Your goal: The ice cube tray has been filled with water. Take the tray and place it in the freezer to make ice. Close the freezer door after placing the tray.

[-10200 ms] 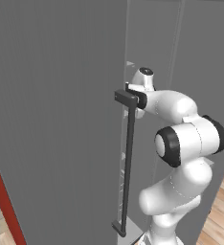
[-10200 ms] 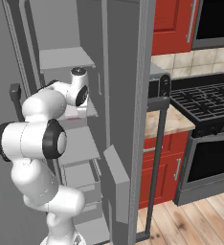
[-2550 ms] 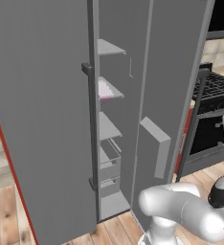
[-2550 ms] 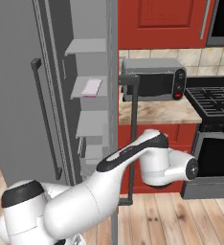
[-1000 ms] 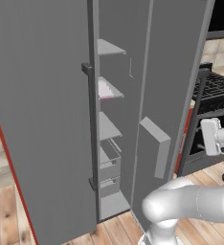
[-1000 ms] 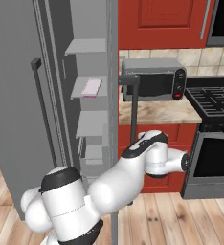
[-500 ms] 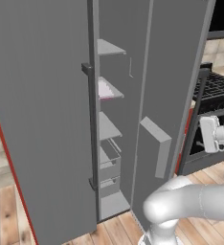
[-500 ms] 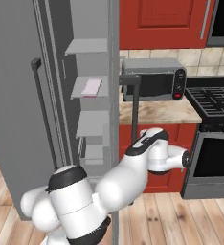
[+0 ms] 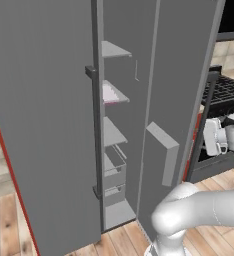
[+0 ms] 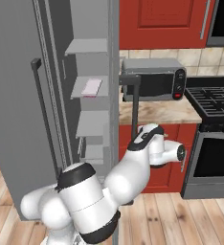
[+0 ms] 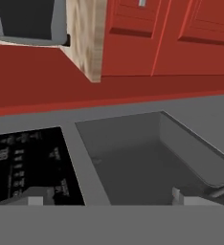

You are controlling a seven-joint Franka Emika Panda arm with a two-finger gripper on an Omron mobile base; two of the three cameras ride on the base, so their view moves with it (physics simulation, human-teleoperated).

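Half the ice cube tray (image 9: 110, 93) hides behind the freezer's (image 9: 44, 125) frame at ten o'clock; gripper (image 9: 211, 142) spread wide, holding nothing.

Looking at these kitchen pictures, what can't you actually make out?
- Ice cube tray on a freezer shelf: the closed left door hides most of it in the left base view.
- Freezer door: cut off by the top edge in the left base view.
- Gripper: the hand view gives mere slivers of its fingertips.
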